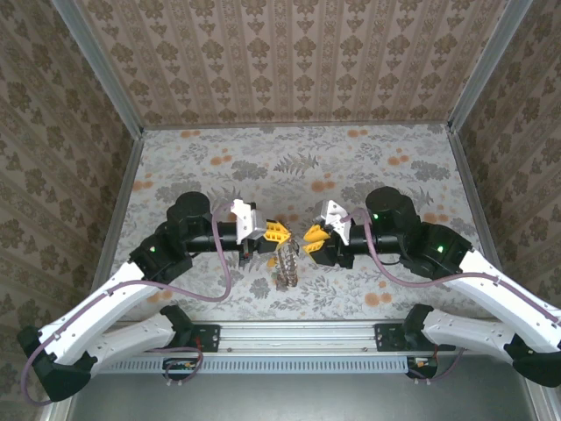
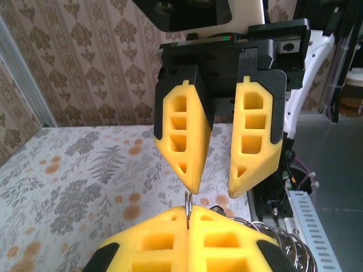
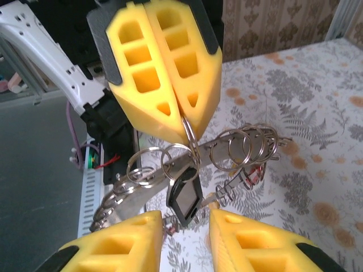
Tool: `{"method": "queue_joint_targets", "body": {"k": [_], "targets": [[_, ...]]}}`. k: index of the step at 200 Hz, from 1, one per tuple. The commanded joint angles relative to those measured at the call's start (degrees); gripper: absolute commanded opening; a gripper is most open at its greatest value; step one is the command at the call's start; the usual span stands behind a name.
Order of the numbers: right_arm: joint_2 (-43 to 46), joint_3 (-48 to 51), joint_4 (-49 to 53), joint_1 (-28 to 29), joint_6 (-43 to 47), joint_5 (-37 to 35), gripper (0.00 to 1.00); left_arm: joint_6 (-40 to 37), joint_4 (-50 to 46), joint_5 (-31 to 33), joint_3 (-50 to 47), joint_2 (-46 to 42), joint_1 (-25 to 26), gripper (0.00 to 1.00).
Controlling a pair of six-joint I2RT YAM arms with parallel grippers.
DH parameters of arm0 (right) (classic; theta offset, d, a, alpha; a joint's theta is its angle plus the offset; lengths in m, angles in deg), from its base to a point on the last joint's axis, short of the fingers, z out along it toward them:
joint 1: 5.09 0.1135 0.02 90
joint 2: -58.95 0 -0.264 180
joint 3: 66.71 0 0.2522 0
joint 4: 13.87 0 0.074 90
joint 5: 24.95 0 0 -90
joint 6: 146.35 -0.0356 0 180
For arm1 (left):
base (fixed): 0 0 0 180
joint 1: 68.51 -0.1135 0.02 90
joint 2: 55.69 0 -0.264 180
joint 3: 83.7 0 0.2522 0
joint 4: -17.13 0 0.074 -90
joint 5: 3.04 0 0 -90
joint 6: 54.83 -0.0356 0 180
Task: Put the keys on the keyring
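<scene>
Left of centre in the top view, the left hand (image 1: pixel 280 234) was pinched fully shut on a thin wire loop (image 3: pixel 191 139). The whole bunch hung from that pinch. The keyring (image 1: pixel 286 270) dangled just below and between the two hands, over the desk (image 1: pixel 219 167). Whether its lowest end touched the cloth could not be told. In the right wrist view it ran as a slanted band from lower left to centre right, with loops strung along it and a black tag (image 3: pixel 184 198) hanging near the middle.

Right of centre, the right hand (image 1: pixel 308 236) faced the left one, tip to tip. Its jaws stood narrowly parted with nothing gripped between them. The tag's lower end sat in that gap, and contact could not be judged.

The step in hand looked like the threading itself, with the left hand steadying the loop while the right lined up for a fresh hold. The next move would call for the right hand to close on the tag or its small loop and feed it along the wire. That needs fine alignment, since the wire is thin and the bunch swings freely.

Counted: two hands, one keyring, one black tag and more than ten loops. Separate keys could not be made out.
</scene>
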Motion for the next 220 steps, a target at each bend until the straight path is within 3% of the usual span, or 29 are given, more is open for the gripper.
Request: {"method": "queue_joint_targets", "body": {"k": [1,56,88,130,220], "targets": [[2.62,1.57,-5.88,-0.35,-1.47,1.55,0.29,5.29,11.88,-2.84,-1.88,-1.75,-0.58,0.00],[2.82,2.10,-10.74,-1.43,-2.83,6.15,0.30,10.40,21.98,-5.59,-5.39,-2.24,-1.56,0.00],[1.30,1.74,-11.35,-1.56,-2.94,9.35,0.27,10.77,22.56,-6.61,-5.31,-2.07,-1.70,0.00],[0.45,2.02,-11.76,-1.61,-3.42,10.84,0.16,11.02,23.04,-8.17,-5.13,-2.06,-1.99,0.00],[0.73,2.94,-14.69,-1.94,-4.82,11.61,0.10,11.57,23.04,-11.30,-4.88,-1.97,-2.17,0.00]]}}
